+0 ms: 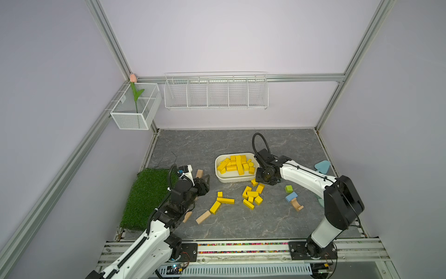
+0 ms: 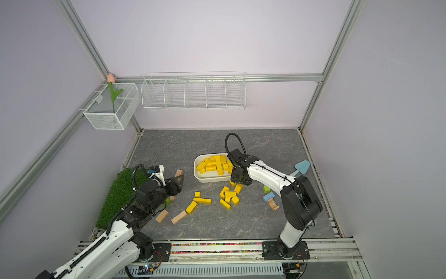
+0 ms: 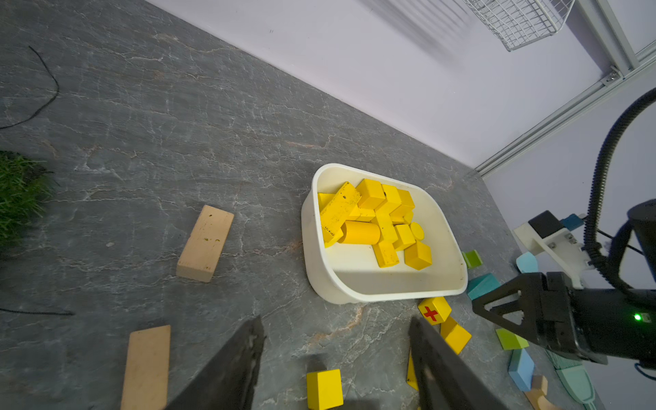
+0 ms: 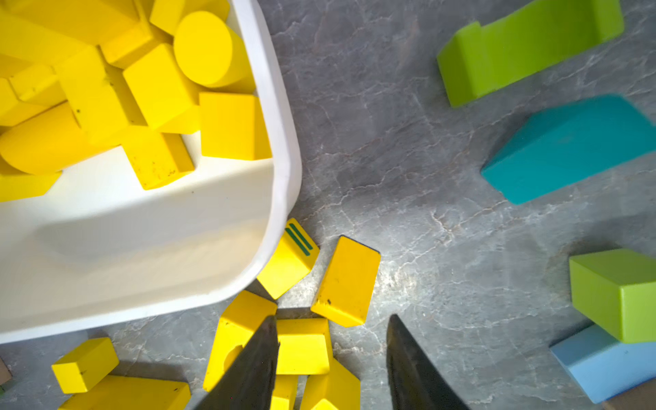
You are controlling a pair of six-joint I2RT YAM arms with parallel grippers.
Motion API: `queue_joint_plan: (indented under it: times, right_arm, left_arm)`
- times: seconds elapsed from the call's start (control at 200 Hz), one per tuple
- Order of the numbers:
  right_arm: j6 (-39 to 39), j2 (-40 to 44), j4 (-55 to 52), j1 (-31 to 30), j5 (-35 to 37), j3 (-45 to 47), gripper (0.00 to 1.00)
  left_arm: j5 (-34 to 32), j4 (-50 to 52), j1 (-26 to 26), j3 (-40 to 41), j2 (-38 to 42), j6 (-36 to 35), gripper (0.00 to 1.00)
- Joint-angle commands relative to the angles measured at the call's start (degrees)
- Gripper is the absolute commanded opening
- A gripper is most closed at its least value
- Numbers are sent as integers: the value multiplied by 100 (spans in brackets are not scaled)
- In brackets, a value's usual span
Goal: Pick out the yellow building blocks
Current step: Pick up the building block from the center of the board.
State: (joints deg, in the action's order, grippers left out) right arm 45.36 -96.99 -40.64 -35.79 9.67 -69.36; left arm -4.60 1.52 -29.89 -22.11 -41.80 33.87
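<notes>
**A:** How far along was the sorting judged to be from both top views?

**B:** Well past halfway. Most of the yellow building blocks (image 1: 237, 164) were seen heaped in the white tub (image 1: 216, 169). About ten were left on the table (image 1: 193, 149), in two loose groups just in front of it. The tan blocks (image 1: 203, 217), green block (image 1: 288, 188) and blue block (image 1: 291, 196) were found outside the tub, as was wanted.

**A:** What was hidden there?

**B:** The tub's right end was covered by the right arm (image 1: 304, 174). The jaws of the right gripper (image 1: 267, 181) could not be made out beneath the wrist. Whatever lay under the left arm (image 1: 156, 229) was masked too.

**A:** And in the left wrist view?

**B:** The left gripper (image 3: 337, 321) was shown with its fingers spread and nothing between them, above bare table near the tub. Some loose yellow pieces were cut off by the frame edge or screened by a finger.

**A:** The right wrist view?

**B:** The right gripper's fingers were seen apart and empty, poised over yellow pieces beside the tub's corner. The block directly under one finger was half covered, so its shape could not be told. Most of the tub was cropped out.
</notes>
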Motion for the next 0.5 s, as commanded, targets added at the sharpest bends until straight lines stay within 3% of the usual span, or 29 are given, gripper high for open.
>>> queue_joint_plan:
  times: [0.0, 0.21, 0.495]
  right_arm:
    - [27, -167, -243, 2, 106, -51, 51]
    - [192, -549, -120, -2, -190, -39, 57]
    - [290, -839, -102, 17, -238, 40, 54]
  left_arm:
    - [15, -82, 43, 18, -17, 59, 67]
    - [13, -75, 44, 31, 13, 59, 67]
    - [5, -64, 52, 48, 36, 65, 67]
